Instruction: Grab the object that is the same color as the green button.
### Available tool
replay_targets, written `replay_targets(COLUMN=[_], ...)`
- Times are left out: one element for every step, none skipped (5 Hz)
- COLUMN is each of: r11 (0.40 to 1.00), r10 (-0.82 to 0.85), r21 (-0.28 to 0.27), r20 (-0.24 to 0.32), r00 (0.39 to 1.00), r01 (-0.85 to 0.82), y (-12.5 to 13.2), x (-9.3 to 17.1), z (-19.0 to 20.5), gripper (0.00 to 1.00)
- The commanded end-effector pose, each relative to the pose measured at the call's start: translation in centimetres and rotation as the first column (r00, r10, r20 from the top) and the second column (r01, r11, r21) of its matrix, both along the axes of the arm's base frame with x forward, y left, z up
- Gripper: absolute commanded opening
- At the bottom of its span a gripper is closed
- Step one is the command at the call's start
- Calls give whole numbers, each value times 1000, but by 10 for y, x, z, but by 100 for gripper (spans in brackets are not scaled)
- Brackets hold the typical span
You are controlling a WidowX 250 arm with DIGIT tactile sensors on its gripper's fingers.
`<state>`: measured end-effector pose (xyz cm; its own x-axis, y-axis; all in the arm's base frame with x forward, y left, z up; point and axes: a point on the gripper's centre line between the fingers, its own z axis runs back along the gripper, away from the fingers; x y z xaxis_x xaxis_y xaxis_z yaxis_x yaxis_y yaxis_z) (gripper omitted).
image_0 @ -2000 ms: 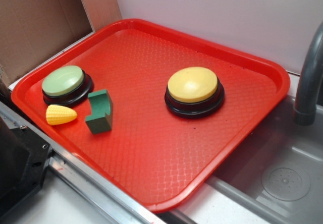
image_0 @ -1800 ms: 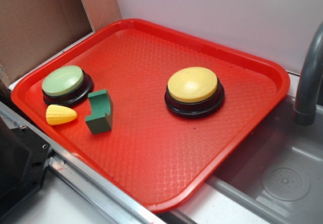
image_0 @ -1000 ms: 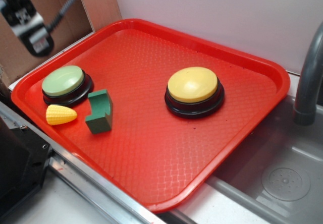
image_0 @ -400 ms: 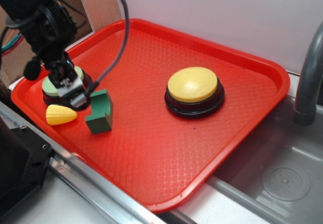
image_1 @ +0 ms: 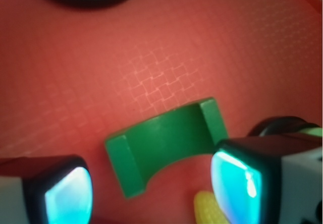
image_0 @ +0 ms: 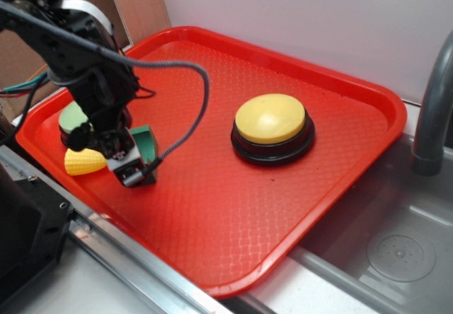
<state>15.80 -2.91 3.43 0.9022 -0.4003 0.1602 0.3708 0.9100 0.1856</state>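
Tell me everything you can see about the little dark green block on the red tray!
The green block is small, dark green and matte, with a curved notch cut out so it looks like a tiny chair. It rests on the red tray, beside the yellow toy corn and near the green button. The gripper hangs right over it, open, one finger on each side. I cannot tell if the fingers touch it.
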Motion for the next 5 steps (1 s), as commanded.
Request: replay_targets(r11=[997, 996, 996, 996, 995], r10=[-57, -58, -48, -42, -41], r21=[53, 66, 72, 78, 88], r20=[27, 41, 45, 41, 32], r00=[998, 997, 998, 998, 999], r01=[56, 56, 45, 39, 38], y=[-9, -10, -9, -8, -7], x=[2, 1, 2, 3, 4], z=[-15, -16, -17, -17, -19], gripper=[100, 0, 0, 0, 0])
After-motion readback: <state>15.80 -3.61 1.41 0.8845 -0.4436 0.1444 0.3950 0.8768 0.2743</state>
